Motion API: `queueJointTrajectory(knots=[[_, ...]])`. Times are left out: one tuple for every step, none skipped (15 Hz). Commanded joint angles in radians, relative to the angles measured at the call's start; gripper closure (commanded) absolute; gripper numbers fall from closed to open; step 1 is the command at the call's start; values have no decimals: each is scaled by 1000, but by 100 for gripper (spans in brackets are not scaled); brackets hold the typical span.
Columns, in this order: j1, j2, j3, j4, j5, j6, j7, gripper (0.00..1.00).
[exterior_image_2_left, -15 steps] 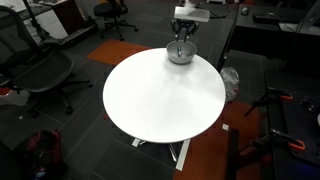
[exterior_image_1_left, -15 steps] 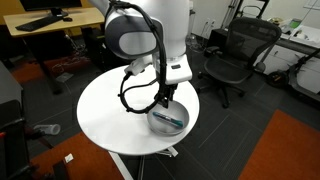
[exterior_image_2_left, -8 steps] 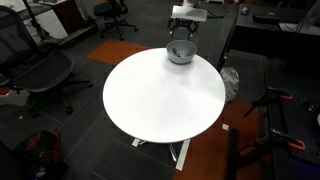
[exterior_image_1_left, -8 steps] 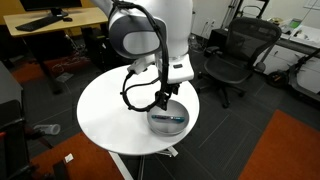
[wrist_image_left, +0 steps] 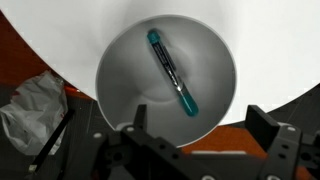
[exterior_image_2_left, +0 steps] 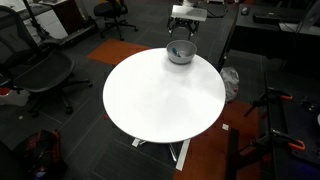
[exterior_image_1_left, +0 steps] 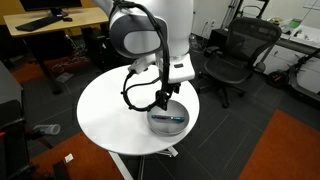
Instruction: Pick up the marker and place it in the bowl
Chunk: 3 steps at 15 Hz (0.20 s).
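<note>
Since a second ago the gripper (wrist_image_left: 197, 128) has risen slightly, its fingers (wrist_image_left: 268, 122) spread and empty because the teal marker (wrist_image_left: 172, 70) already lies slantwise inside the grey-white bowl (wrist_image_left: 110, 70), plainest in the wrist view, and both exterior views show the bowl at the round white worktop's (exterior_image_1_left: 110, 110) edge.

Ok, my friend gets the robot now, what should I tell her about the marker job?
Pincer: open and empty, hanging right above the bowl.
Marker: lying loose inside the bowl, slanted across its bottom.
Bowl: near the edge of the round white table.
Done: the marker is in the bowl.
Left: probably just lifting the arm away.
</note>
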Motion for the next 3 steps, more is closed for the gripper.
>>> queueJointTrajectory(knots=[[0, 2, -1, 3, 0, -2, -1, 0], [0, 4, -1, 3, 0, -2, -1, 0], [0, 5, -1, 3, 0, -2, -1, 0]])
